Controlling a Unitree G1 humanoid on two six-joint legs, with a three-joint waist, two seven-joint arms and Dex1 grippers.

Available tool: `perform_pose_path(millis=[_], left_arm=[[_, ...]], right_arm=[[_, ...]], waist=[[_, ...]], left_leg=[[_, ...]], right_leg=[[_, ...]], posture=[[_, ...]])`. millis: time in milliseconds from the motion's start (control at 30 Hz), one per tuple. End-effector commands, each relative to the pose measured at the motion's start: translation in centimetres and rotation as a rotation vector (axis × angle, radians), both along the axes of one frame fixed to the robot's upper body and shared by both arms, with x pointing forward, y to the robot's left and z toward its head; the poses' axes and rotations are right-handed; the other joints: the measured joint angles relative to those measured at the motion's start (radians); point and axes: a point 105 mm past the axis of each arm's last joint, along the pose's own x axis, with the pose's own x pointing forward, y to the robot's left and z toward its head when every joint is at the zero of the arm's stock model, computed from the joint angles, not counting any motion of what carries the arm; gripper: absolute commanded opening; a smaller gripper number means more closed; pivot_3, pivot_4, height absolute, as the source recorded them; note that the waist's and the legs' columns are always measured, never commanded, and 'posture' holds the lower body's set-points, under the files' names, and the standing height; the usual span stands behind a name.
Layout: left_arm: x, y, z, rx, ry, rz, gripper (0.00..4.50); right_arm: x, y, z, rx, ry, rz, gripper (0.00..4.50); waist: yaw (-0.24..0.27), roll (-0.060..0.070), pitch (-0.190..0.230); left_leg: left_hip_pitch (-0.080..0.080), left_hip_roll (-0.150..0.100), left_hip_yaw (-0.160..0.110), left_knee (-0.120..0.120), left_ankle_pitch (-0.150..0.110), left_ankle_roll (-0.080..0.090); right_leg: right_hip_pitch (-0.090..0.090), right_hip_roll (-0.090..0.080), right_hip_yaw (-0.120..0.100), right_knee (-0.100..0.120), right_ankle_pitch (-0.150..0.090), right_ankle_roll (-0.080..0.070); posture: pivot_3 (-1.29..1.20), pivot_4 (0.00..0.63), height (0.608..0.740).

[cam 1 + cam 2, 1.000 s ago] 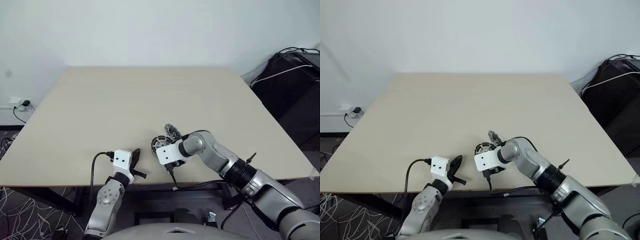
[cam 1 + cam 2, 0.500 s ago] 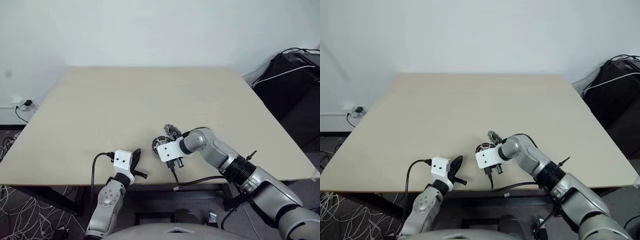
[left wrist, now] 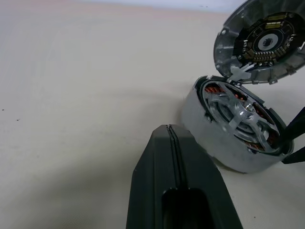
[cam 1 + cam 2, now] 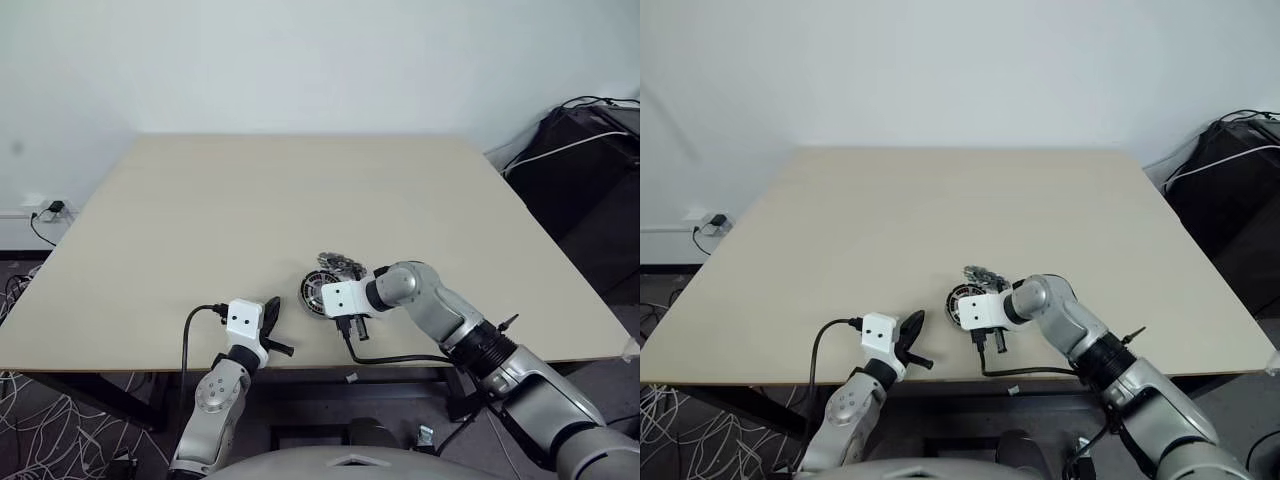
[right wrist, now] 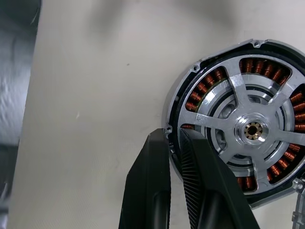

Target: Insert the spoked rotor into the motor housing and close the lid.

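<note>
The motor housing (image 5: pixel 188 90) lies near the table's front edge, its copper windings showing between the spokes. The spoked rotor (image 5: pixel 252 130) sits inside it, also seen as the silver rotor (image 3: pixel 238 112). The lid (image 3: pixel 259 43) stands tilted up at the housing's far edge, its inner face with a dark ring showing. My right gripper (image 5: pixel 172 134) reaches over the housing from the right and is shut on its near rim. My left gripper (image 3: pixel 167 129) is shut and holds nothing, a little to the left of the housing (image 4: pixel 315 292).
The pale table (image 4: pixel 300 190) stretches far behind the parts. Its front edge runs just below both grippers. A black cable (image 4: pixel 400 358) from the right wrist hangs over that edge. Dark bags and cables (image 4: pixel 590 150) stand off the table's right side.
The right wrist has rolled and shifted slightly over the housing. The lid now sits a bit further left. The left arm has kept still.
</note>
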Motion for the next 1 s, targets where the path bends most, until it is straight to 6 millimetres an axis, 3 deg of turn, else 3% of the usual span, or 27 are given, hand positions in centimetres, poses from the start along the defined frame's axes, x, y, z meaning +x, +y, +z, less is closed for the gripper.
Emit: perform_pose_path(millis=[33, 233, 600, 1000], left_arm=[[0.6, -0.1, 1.4, -0.008, -0.059, -0.002, 0.0], [0.7, -0.3, 1.3, -0.014, -0.054, -0.002, 0.0], [0.8, -0.9, 1.2, -0.028, -0.048, -0.017, 0.0], [0.6, -0.9, 0.8, -0.034, -0.03, -0.015, 0.0]], right_arm=[[1.3, -0.6, 3.1, 0.12, -0.048, -0.143, 0.09], [0.2, -2.1, 4.1, 0.213, 0.034, -0.36, 0.09], [-1.2, -1.6, 5.6, 0.402, 0.343, -0.761, 0.09], [-1.5, -1.2, 4.2, 0.351, 0.414, -0.862, 0.09]], waist=[[0.002, 0.0, 0.0], [0.005, 0.0, 0.0], [0.0, 0.0, 0.0], [-0.01, 0.0, 0.0]], left_leg=[[-0.001, 0.0, 0.0, 0.0, 0.0, 0.0], [-0.003, 0.0, 0.0, -0.001, 0.0, 0.0], [-0.003, 0.0, 0.0, -0.001, 0.0, 0.0], [-0.004, 0.0, 0.0, -0.001, 0.0, 0.0]], right_leg=[[-0.001, 0.0, 0.0, 0.0, 0.0, 0.0], [-0.003, 0.0, 0.0, 0.0, 0.0, 0.0], [-0.003, 0.0, 0.0, 0.0, 0.0, 0.0], [-0.004, 0.0, 0.0, 0.0, 0.0, 0.0]], posture=[[0.0, 0.0, 0.74], [0.0, 0.0, 0.74], [0.0, 0.0, 0.74], [0.0, 0.0, 0.74]])
